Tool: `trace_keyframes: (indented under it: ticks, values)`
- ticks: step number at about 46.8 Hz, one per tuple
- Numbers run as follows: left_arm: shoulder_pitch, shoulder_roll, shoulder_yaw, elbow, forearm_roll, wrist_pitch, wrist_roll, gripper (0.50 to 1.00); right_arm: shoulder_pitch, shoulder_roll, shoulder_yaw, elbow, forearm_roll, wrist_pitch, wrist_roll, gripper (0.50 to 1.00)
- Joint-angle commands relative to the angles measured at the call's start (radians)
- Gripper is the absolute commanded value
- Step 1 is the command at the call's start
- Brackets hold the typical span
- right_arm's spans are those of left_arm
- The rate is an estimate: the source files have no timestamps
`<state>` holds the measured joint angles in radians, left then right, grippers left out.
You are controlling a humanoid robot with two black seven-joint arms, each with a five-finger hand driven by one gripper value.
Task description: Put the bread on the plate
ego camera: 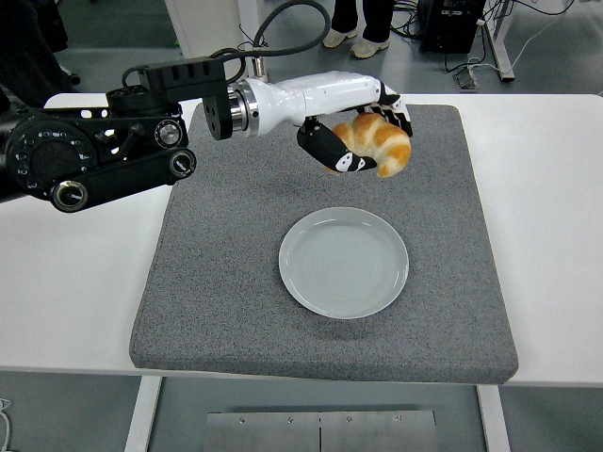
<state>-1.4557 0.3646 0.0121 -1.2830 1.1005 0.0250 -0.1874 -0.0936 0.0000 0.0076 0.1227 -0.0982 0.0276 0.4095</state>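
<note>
Head view: left hand [363,141] reaching in from the left edge, raised above the grey mat [236,254], fingers wrapped around the bread [382,143]. Bread a golden-brown, croissant-like roll, held in the air just beyond the far rim of the plate [344,262], slightly toward the plate's right side, not touching it. Black-and-white fingers [341,160] curled beneath and behind the roll, white forearm shell stretching back from the plate toward the black arm joints at the left. Plate pale grey-blue, round, bare, lying flat on the mat near the mat's middle, a little toward its right half. Mat square, speckled, covering the centre of the white table [75,282], its near edge close to the table's near edge. Beyond the table, past the plate's far side, a person's shoes [353,42] on the floor and a dark box [450,24] with cables. Right arm nowhere visible.
</note>
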Motion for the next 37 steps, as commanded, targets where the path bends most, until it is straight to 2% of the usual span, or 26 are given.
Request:
trace_keyframes:
  ticks: [1, 22, 37]
  values:
    - [0.012, -0.010, 0.003, -0.001, 0.021, 0.004, 0.000, 0.554, 0.000, 0.000, 0.000, 0.000, 0.000, 0.000, 0.000, 1.000]
    - [0.075, -0.033, 0.034, -0.021, 0.191, 0.012, 0.000, 0.554, 0.000, 0.000, 0.000, 0.000, 0.000, 0.000, 0.000, 1.000]
    - [0.117, -0.035, 0.108, -0.021, 0.282, 0.111, -0.004, 0.555, 0.000, 0.000, 0.000, 0.000, 0.000, 0.000, 0.000, 1.000]
